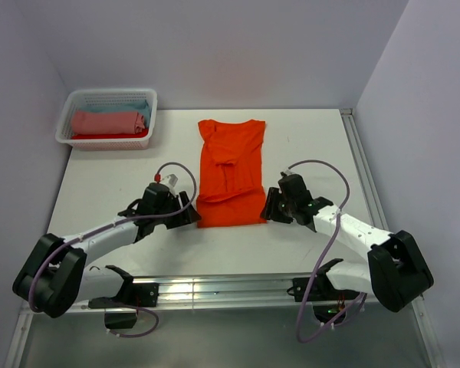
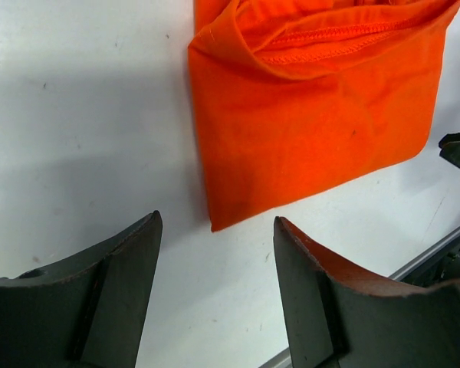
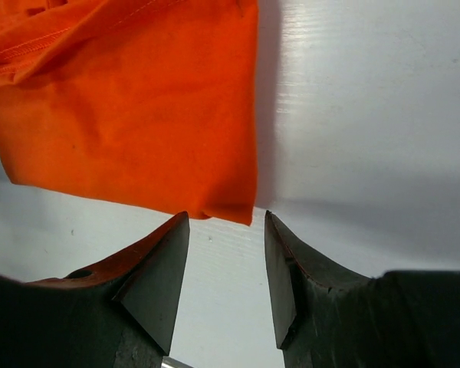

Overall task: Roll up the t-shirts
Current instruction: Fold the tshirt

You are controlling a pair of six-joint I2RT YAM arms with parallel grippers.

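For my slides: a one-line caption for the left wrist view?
Open left gripper poised just short of the folded orange t-shirt's near corner on the white table.

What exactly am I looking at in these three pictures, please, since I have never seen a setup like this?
These are two robot arms bolted at the near edge of a white table. The wide picture comes from a fixed camera above and behind them. The other two come from cameras on each wrist, so the dark shapes at the bottom are that arm's own fingers.

On the table lies an orange t-shirt, folded into a long strip. At the far left corner stands a white basket holding rolled cloth, a pink roll on top.

The left claw and the right claw each sit at a near corner of the shirt. Both are open and hold nothing; the cloth lies just ahead of the fingertips.
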